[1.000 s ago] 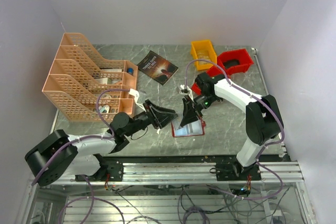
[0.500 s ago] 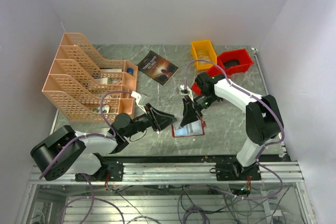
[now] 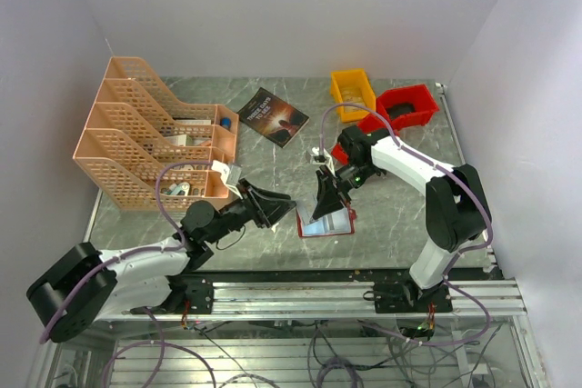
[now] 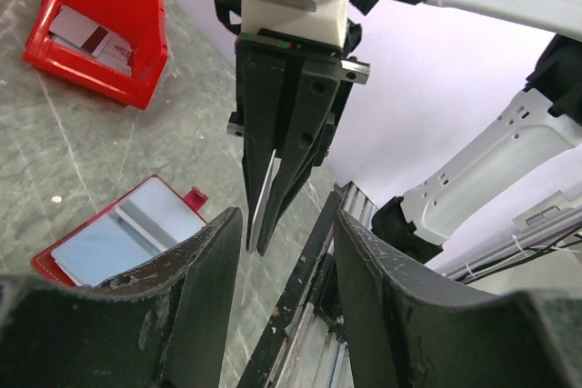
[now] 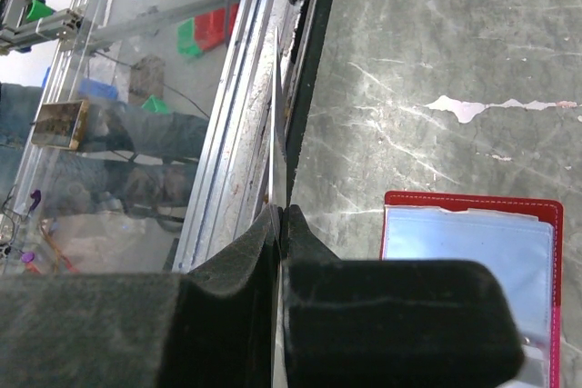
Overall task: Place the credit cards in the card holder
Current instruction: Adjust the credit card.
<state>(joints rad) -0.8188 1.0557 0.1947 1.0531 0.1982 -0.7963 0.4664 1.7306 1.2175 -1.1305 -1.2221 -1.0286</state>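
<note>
Near the front edge of the counter [image 3: 282, 163], at 5 o'clock from its middle in the top view, the card holder [image 3: 332, 223] lies open flat with its clear pockets up (red border all round, small red tab on its 3 o'clock side). Right fingers [image 3: 320, 199] point nearly level, tilted just a little down, by the holder's 10 o'clock corner; directly over it or just beside it, cannot tell. They are pressed together on a thin card [image 5: 275, 124] held edge-on, and the card sticks out past the fingertips in the right wrist view. In the left wrist view the same card [image 4: 258, 206] shows as a pale sliver between those two dark fingers [image 4: 300, 124], whose tips hang close to the holder [image 4: 123, 241]; touching the counter or not, cannot tell. Left fingers [image 3: 271, 202] sit at 9 o'clock of the holder, near it but apart, aimed toward 3 o'clock at the right fingers. They stand parted roughly halfway with nothing between them (both pads [image 4: 205, 302] frame the right arm's fingers in the left wrist view). The holder [image 5: 473, 261] fills the lower right corner of the right wrist view, pockets pale and glossy. Red bin [image 3: 407, 106] sits at 1 o'clock of the counter, with the yellow bin [image 3: 351, 90] just beside it at its 10 o'clock. A nearer red bin [image 4: 100, 61] in the left wrist view holds loose cards [image 4: 86, 35]. Book [image 3: 273, 116] is at 12 o'clock and the orange file rack [image 3: 150, 134] at 9 to 10 o'clock, well apart from the holder.
</note>
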